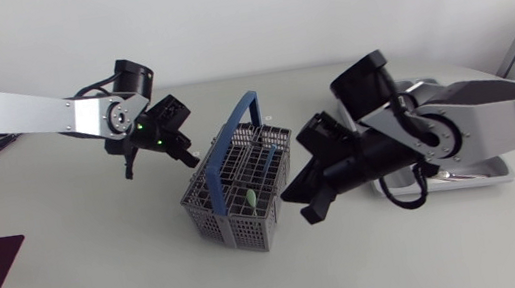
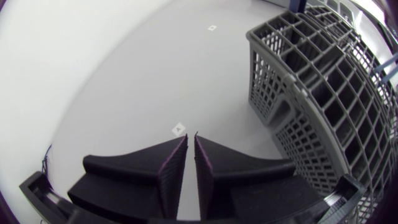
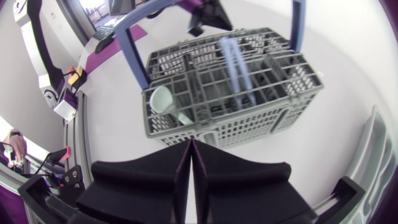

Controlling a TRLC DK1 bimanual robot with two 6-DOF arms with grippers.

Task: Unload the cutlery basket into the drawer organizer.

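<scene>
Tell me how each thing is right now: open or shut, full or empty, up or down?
Left gripper: shut, empty, beside the basket.
Right gripper: shut, empty, basket just ahead.
Basket: upright, cutlery inside.
Handle: raised.
Spoon: standing in the basket, bowl up.
Organizer: partly hidden, contents unclear.

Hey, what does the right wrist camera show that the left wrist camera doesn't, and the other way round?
Only the right wrist view shows the right gripper, shut and empty, and what is in the basket: a pale spoon and blue cutlery. Only the left wrist view shows two small white marks on the table. Both show the grey basket and the left gripper.
</scene>
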